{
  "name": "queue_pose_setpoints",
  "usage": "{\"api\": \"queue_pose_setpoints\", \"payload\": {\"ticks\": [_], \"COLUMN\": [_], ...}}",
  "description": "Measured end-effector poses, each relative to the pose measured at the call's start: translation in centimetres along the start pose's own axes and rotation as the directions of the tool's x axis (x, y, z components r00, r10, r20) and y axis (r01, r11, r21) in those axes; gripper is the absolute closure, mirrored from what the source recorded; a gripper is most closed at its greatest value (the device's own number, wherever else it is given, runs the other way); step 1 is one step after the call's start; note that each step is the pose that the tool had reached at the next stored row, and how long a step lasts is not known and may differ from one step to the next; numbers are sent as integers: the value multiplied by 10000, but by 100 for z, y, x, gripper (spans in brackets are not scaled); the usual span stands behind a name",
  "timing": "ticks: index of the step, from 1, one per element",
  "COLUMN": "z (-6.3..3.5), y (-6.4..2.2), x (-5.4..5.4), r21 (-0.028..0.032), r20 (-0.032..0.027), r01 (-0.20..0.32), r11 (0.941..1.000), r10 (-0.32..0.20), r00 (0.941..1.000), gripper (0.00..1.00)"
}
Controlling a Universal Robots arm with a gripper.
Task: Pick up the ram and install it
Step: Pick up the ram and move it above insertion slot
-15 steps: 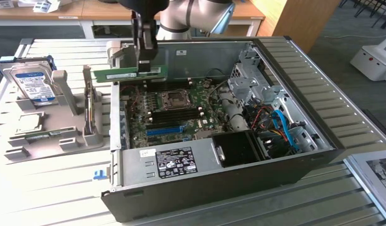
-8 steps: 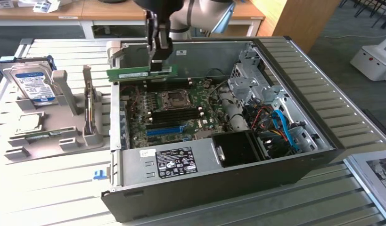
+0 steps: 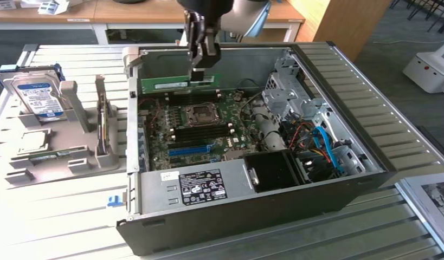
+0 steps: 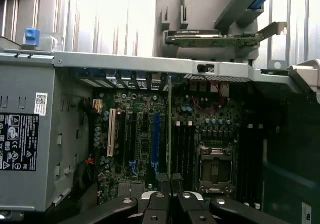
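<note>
While it hangs above the motherboard (image 3: 207, 132) in the open computer case (image 3: 243, 216), the pincer (image 3: 202, 77) clasps the ram (image 3: 163, 85).

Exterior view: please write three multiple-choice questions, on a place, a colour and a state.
1. Where is the memory stick? A) over the open computer case B) on the floor C) in a drawer
2. What colour is the label on the hard drive? A) red B) blue C) yellow
3. The gripper is: A) open, empty B) shut on the hard drive C) shut on the memory stick
Answers: 1 A, it hangs above the case; 2 B, the label is blue; 3 C, it clamps the stick.
</note>
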State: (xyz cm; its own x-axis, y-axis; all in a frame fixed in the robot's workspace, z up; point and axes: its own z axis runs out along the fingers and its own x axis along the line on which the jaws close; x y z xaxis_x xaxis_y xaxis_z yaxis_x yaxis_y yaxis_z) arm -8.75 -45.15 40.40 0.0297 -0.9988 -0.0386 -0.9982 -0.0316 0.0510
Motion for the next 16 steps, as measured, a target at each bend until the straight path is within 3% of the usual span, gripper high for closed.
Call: {"api": "queue_pose_setpoints", "payload": {"ticks": [8,16], "z": [-16,-11], "y": [-294,-320], "x": [14,14], "r21": [-7,-4], "r20": [0,7], "r01": [1,1], "r11": [10000,10000], "r10": [-1,-1], "r00": [10000,10000], "gripper": [88,88]}}
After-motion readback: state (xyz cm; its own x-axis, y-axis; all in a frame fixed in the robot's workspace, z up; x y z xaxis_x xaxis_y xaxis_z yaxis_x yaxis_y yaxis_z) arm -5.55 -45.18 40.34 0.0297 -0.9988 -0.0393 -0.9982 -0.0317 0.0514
